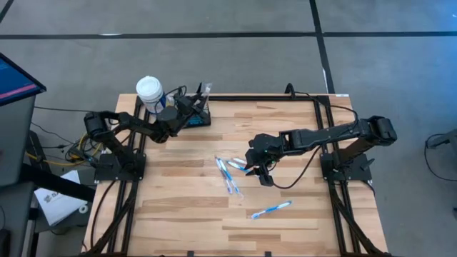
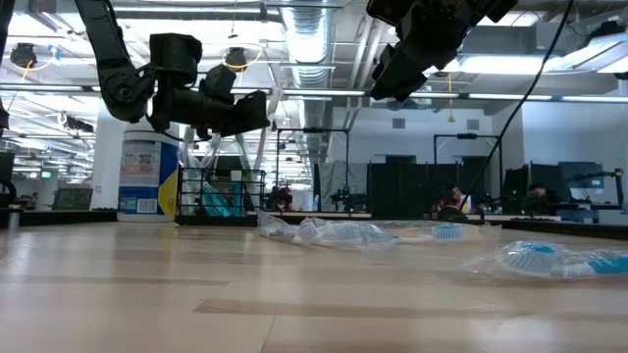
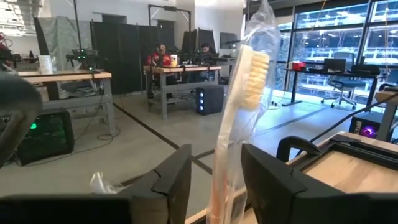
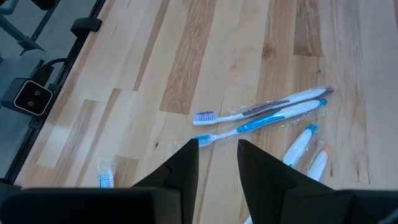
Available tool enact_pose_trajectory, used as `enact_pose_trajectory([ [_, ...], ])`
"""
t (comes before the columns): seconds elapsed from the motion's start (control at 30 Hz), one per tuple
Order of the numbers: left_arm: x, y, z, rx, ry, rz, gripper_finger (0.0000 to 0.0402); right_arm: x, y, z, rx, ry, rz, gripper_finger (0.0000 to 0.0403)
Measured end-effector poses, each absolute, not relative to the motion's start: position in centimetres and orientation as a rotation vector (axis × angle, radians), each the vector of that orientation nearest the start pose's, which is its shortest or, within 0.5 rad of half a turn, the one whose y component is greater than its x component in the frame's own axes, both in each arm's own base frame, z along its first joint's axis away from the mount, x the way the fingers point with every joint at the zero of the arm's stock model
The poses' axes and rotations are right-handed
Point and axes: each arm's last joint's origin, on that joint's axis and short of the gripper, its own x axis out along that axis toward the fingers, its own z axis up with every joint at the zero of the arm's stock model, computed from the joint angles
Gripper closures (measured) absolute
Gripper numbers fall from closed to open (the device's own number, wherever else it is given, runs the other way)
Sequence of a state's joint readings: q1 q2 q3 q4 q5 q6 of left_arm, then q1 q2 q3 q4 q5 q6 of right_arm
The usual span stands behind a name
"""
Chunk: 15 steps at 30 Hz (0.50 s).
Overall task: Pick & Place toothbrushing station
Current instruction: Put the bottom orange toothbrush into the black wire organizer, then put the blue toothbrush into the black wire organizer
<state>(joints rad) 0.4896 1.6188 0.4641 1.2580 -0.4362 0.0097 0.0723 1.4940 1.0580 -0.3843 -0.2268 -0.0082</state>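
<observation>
The toothbrushing station, a small black wire-mesh caddy (image 1: pixel 201 120) (image 2: pixel 221 196), stands at the table's far left beside a white-capped bottle (image 1: pixel 150 91). My left gripper (image 1: pixel 194 107) (image 3: pixel 216 157) hovers level just above the caddy, open. A toothbrush (image 3: pixel 247 71) with a cream head, wrapped in clear plastic, stands upright between its fingers; the brush's lower end is hidden. My right gripper (image 1: pixel 258 171) (image 4: pixel 217 165) hangs open above the table's middle, over several wrapped toothbrushes (image 1: pixel 228 173) (image 4: pixel 267 112), with nothing between its fingers. My left gripper's fingers come level at the upright toothbrush's handle (image 3: pixel 225 180), one on each side. A gap shows beside one finger (image 3: pixel 177 180). The wrapper lies close against the other finger (image 3: pixel 267 180), and I cannot tell whether it touches.
One more wrapped blue toothbrush (image 1: pixel 271 209) (image 2: pixel 559 260) lies nearer the table's front. The bottle (image 2: pixel 147 176) stands just beside the caddy on the left. Black frame rails (image 1: pixel 325 143) run along the table's sides. Bare wood lies at the front left.
</observation>
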Motion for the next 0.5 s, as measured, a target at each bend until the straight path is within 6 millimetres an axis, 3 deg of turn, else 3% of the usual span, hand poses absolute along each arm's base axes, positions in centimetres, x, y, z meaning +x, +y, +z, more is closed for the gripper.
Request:
enact_pose_trajectory([
  [0.5,24.0,14.35,17.57,0.019,-0.083,0.985,0.0281,31.09,2.9,24.71,0.064,0.827,0.282,0.0301],
])
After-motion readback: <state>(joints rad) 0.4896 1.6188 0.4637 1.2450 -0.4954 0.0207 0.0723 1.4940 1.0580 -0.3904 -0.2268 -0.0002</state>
